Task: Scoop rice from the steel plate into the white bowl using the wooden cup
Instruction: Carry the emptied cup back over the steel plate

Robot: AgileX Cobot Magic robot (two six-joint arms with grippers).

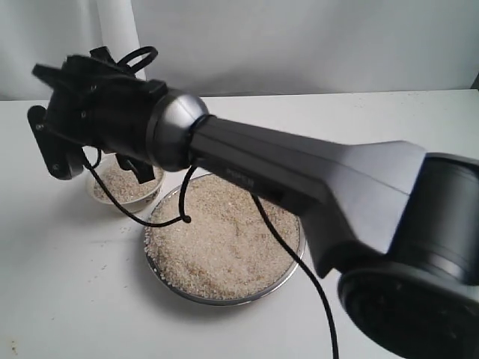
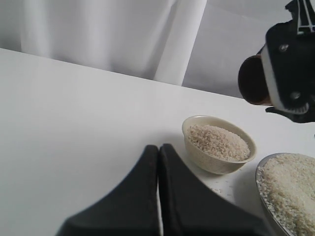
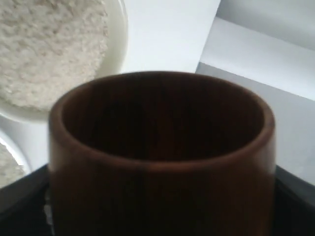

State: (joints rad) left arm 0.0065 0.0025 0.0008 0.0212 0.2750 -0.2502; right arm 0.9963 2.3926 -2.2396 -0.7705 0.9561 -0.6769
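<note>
The steel plate (image 1: 222, 300) sits mid-table, heaped with rice (image 1: 224, 239). To its left stands the white bowl (image 2: 211, 160), with rice (image 2: 219, 141) up to near its rim. My right gripper (image 1: 56, 112) reaches across and hangs above the bowl, shut on the wooden cup (image 3: 162, 147). In the left wrist view the cup (image 2: 251, 81) lies tipped on its side above the bowl. Its dark inside shows no grains. The exterior view hides the cup behind the gripper. My left gripper (image 2: 158, 147) is shut on nothing, high over the table and short of the bowl.
A black cable (image 1: 292, 262) from the right arm loops over the plate. A few stray grains (image 2: 219, 189) lie on the white table (image 1: 60, 284) between bowl and plate. A pale curtain (image 2: 98, 34) hangs behind the table.
</note>
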